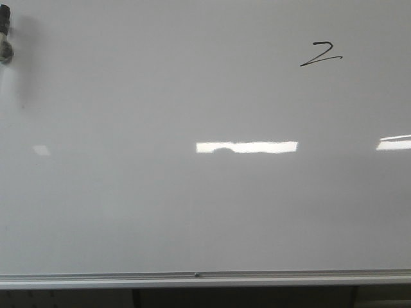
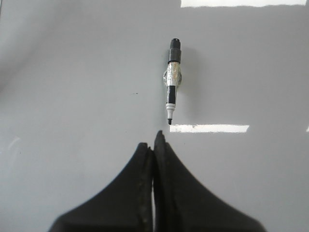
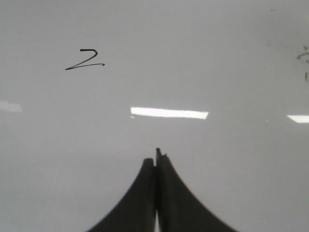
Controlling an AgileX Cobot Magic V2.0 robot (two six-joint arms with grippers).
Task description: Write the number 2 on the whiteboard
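A small black number 2 [image 1: 320, 54] is drawn on the upper right of the large glossy whiteboard [image 1: 192, 212]; it also shows in the right wrist view [image 3: 85, 60]. A black marker [image 2: 172, 79] with a silvery wrapped middle sits against the board, its tip uncapped; in the front view it shows at the far upper left edge [image 1: 5, 38]. My left gripper [image 2: 153, 140] is shut and empty, a short way from the marker's tip. My right gripper [image 3: 156, 157] is shut and empty, facing bare board well away from the 2. Neither gripper shows in the front view.
The board's silver bottom rail [image 1: 205, 279] runs across the front view. Bright rectangular light reflections [image 1: 247, 147] lie across the board. Faint dark smudges [image 3: 303, 55] mark the board at the edge of the right wrist view.
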